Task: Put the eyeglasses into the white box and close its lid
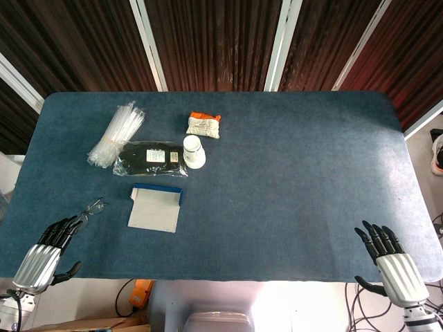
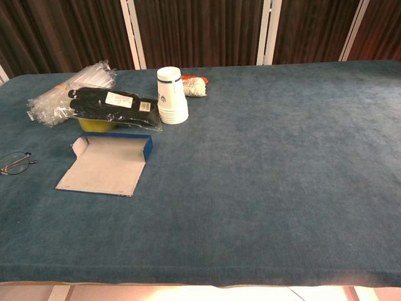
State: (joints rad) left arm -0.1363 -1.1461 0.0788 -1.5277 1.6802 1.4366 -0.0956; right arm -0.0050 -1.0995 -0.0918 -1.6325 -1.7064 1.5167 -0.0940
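Eyeglasses (image 1: 95, 206) near counter (image 1: 291, 180) left edge, beside open white box (image 1: 155, 210); left robot hand (image 1: 48, 252) and right robot hand (image 1: 387, 259) spread, holding nothing

Left hand (image 1: 48, 249) fingers (image 1: 67, 227) hover over eyeglasses (image 1: 93, 206) beside white box (image 1: 155, 206).

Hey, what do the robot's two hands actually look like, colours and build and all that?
In the head view, the left hand and right hand match: black segmented fingers and a black thumb on a silver-white, lengthwise-ribbed back shell. Each sits on a light metallic wrist. Dark cables show near the right wrist at the frame's lower right corner. No markings are legible. The chest view shows neither hand.
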